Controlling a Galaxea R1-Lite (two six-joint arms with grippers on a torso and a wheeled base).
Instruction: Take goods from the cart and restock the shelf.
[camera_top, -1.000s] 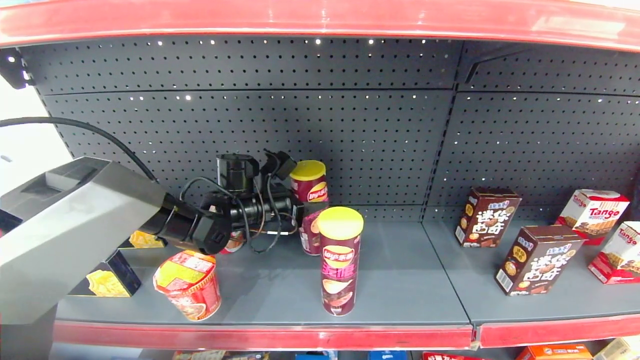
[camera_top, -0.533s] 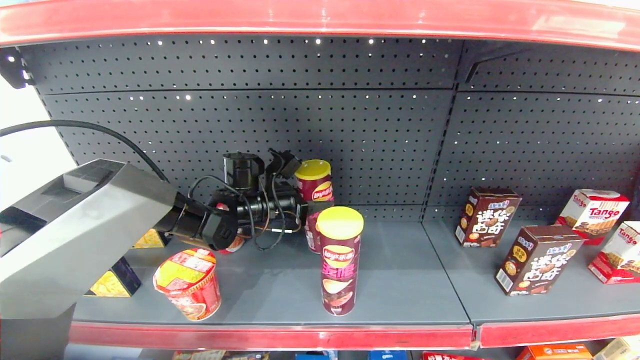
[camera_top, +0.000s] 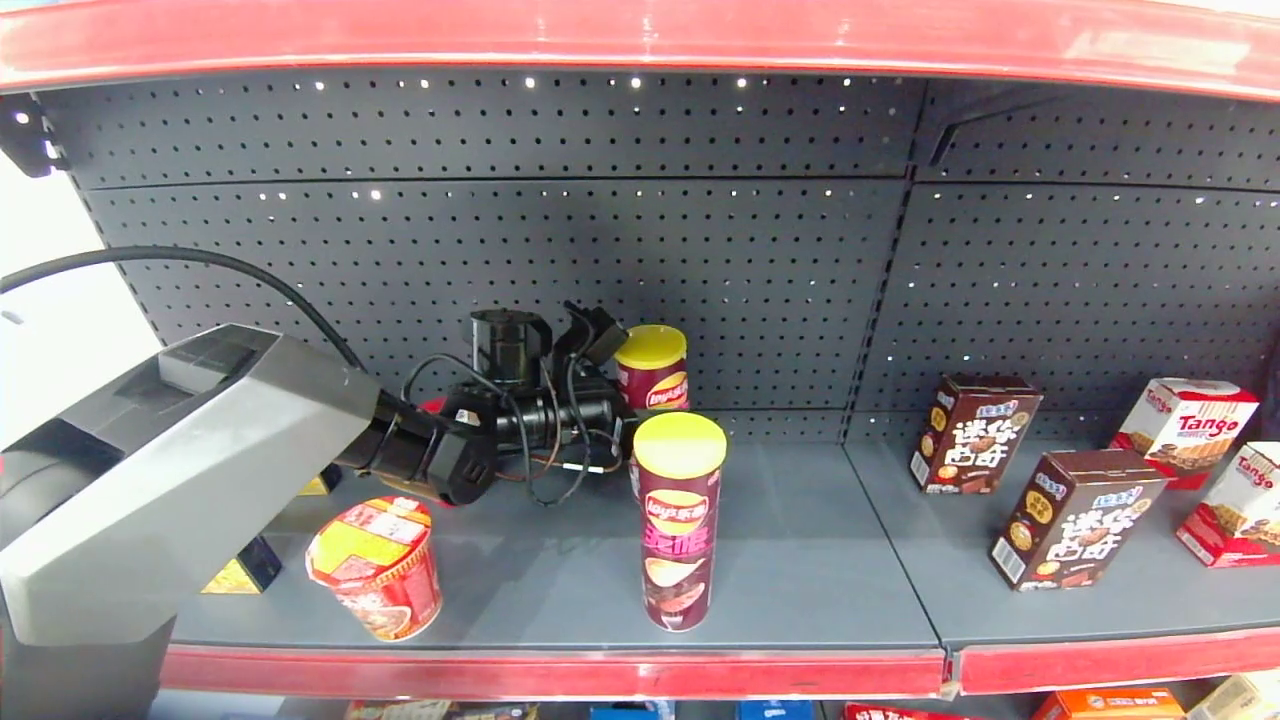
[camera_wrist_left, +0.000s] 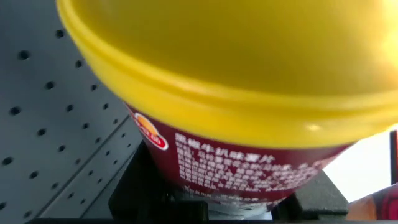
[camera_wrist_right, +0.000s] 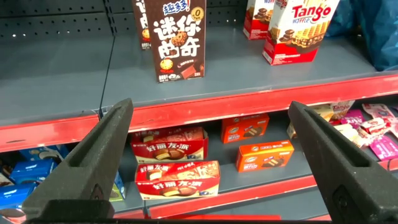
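The yellow-lidded chips canister (camera_top: 652, 366), clamped in the left gripper (camera_top: 622, 432), is carried rightward since a second ago and is now seen mid-frame behind the front canister (camera_top: 680, 520). The right gripper (camera_wrist_right: 210, 107) is held with jaws apart.

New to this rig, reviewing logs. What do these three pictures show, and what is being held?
It is a two-armed robot restocking a store shelf. The wide picture comes from a camera on its head, and the other two come from a camera on each wrist. In the head view, the left end effector is shut on a yellow-lidded chip can, upright near the back panel. The left wrist view shows that can close up. A second chip can stands in front, with a noodle cup to the left and brown boxes and wafer boxes to the right. The right end effector is open and empty.
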